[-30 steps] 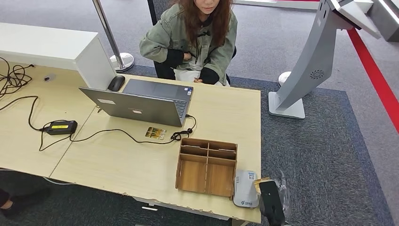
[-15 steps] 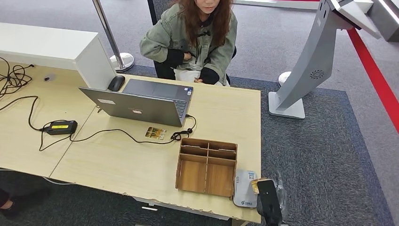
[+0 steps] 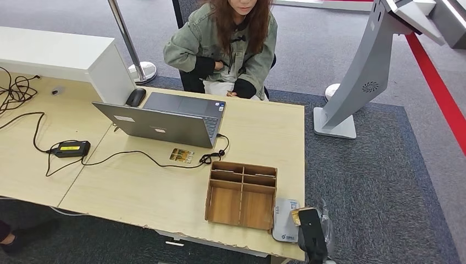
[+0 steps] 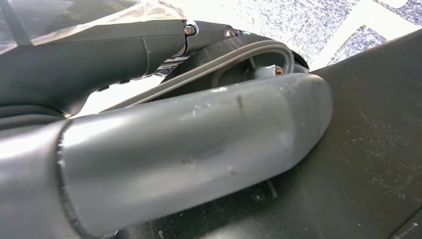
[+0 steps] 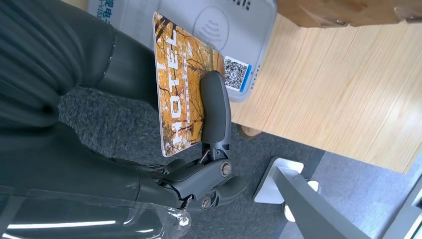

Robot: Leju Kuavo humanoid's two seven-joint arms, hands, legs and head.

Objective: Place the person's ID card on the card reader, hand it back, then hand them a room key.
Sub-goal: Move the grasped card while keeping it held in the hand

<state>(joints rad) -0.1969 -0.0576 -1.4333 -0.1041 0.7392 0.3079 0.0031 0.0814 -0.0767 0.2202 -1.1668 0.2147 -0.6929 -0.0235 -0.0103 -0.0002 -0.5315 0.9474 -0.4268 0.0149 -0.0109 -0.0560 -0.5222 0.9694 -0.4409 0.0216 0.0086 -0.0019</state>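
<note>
1. Head view: a person is sitting at the far side of a light wooden desk, behind an open laptop. A white card reader is lying at the desk's near edge, touching the right side of a wooden organizer. The robot's right hand is reaching in just right of the card reader, holding an orange card whose edge is overlapping the reader's right side. A second small card is lying on the desk between the laptop and the organizer, well apart from the reader.

2. Left wrist view: the left hand is showing as a thick grey thumb against dark surfaces; I cannot tell whether its fingers are apart or closed.

3. Right wrist view: the right hand is pinching the orange card, printed "HOTEL", between a dark finger on its face and the thumb behind. The card is hovering partly over the card reader, near its wave symbol.

4. Judgement: the card-on-reader step seems under way. The next move is calling for lowering the card flat onto the reader's marked face and releasing it without sliding it off the desk edge.
</note>
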